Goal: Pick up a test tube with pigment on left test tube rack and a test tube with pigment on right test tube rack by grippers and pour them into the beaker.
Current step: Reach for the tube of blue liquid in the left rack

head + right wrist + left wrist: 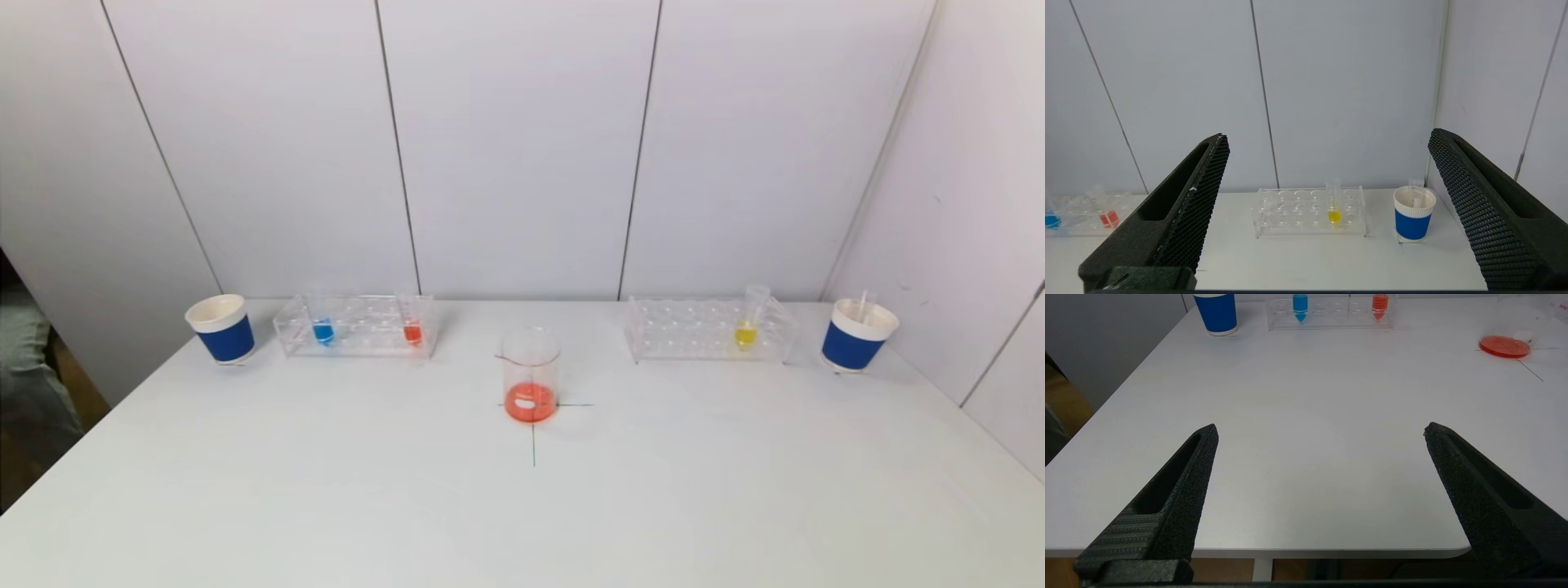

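The clear left test tube rack (357,325) holds a tube of blue pigment (323,331) and a tube of orange-red pigment (412,332). The right test tube rack (709,330) carries one tube of yellow pigment (745,333). Between them stands the glass beaker (531,374) with orange liquid in its bottom. Neither arm shows in the head view. My left gripper (1321,430) hangs open over the table's near left edge, nothing between its fingers. My right gripper (1328,136) is open too, well back from the yellow tube (1334,214) and its rack (1309,210).
A blue-and-white paper cup (221,328) stands left of the left rack. Another cup (858,334), right of the right rack, holds an empty clear tube. White wall panels close the back and right. A dark cross is drawn on the white table (522,506) under the beaker.
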`<state>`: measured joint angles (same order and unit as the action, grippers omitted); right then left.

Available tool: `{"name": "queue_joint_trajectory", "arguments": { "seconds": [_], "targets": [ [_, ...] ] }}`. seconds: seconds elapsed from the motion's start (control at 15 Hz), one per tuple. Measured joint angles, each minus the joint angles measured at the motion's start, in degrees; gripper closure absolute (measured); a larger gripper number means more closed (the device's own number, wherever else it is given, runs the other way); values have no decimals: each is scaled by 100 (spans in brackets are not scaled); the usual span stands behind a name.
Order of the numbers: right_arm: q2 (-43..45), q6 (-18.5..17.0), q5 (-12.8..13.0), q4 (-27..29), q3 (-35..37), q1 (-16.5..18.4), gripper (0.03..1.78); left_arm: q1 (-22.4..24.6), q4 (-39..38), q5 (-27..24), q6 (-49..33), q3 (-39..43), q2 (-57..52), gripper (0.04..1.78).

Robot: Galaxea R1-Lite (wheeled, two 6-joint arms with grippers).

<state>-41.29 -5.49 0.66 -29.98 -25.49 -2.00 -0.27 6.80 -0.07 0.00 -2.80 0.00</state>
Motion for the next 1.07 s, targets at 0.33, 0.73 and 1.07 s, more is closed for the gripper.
{"name": "queue_joint_trajectory", "arguments": {
  "seconds": [0.33,0.73,1.07],
  "targets": [
    [1571,1,-39,1637,50,0,4,0,2,-4,0,0,0,6],
    [2669,41,-15,2263,68,73,4,0,2,0,2,0,0,6],
    [3512,207,39,3063,179,134,4,0,2,-2,0,0,0,6]
  ]
}}
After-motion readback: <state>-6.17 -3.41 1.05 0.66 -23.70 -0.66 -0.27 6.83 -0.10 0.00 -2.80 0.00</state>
